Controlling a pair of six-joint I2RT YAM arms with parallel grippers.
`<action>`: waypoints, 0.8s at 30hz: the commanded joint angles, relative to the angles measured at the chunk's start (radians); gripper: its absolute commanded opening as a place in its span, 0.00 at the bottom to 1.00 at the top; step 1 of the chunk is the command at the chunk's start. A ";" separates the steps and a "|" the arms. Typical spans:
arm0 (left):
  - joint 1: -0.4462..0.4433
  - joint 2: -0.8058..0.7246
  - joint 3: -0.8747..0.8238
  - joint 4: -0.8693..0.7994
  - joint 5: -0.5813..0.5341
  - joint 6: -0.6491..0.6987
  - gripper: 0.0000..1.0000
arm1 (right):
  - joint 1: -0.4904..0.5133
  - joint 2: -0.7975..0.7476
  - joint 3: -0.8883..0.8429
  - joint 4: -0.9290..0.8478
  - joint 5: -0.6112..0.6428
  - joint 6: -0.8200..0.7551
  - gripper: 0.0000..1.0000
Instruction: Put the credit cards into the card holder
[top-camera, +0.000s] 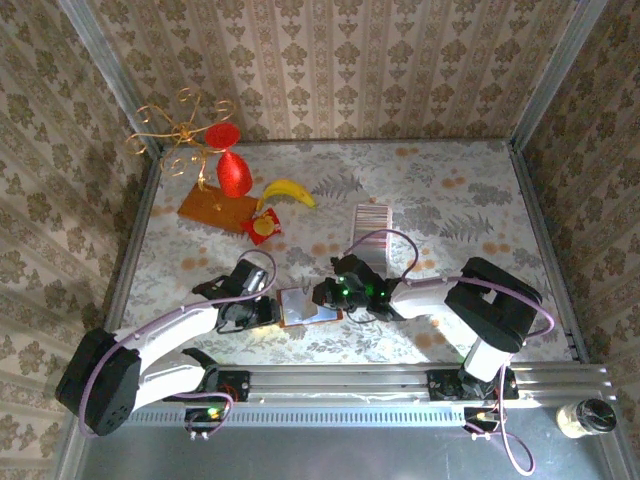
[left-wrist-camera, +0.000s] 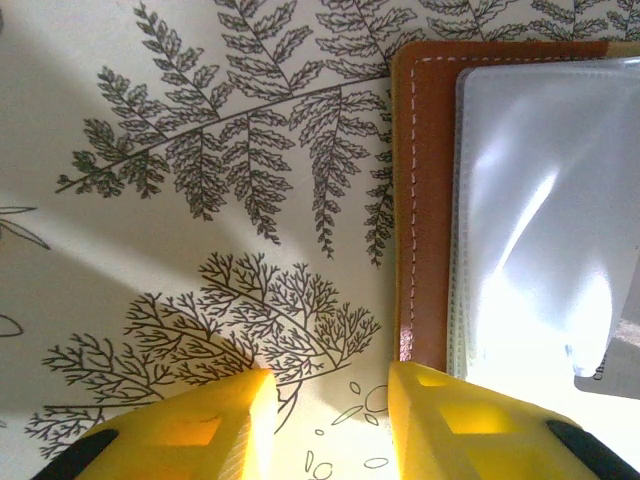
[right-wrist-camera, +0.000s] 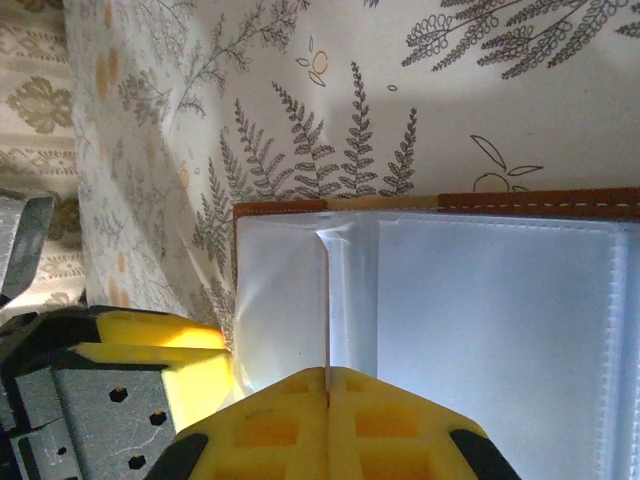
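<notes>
The card holder (top-camera: 308, 306) lies spread open, pale inside up, on the fern-printed table (top-camera: 450, 200). It sits near the front edge, right between the two grippers. From where I stand, the left arm (top-camera: 170, 335) and the right arm (top-camera: 490, 300) both reach inward and low, meeting over it.

Back left sits an orange-brown board (top-camera: 218, 208) with a red goblet shape (top-camera: 233, 170) standing on it. A slatted rack lies farther back on the table, well apart from the holder.

A banana (top-camera: 288, 190) rests just beside the board, and a small red square (top-camera: 265, 228) lies below it.

The left gripper (left-wrist-camera: 330, 385) hangs at the holder's stitched brown edge. Its yellow fingers are spread with only tablecloth between them, grasping nothing.

The right gripper (right-wrist-camera: 327, 375) has its fingers pressed tight together at the rim of the clear inner sleeve, where a crease runs up to them. I cannot tell whether any plastic is nipped there.
</notes>
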 joint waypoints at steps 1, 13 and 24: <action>0.004 0.020 -0.020 -0.022 0.010 0.025 0.35 | -0.015 -0.002 0.034 -0.104 -0.039 -0.074 0.00; 0.004 0.011 0.025 -0.034 0.055 0.041 0.33 | -0.061 0.038 0.122 -0.216 -0.136 -0.178 0.00; 0.001 -0.008 0.074 -0.054 0.067 0.037 0.28 | -0.066 0.078 0.090 -0.086 -0.145 -0.113 0.00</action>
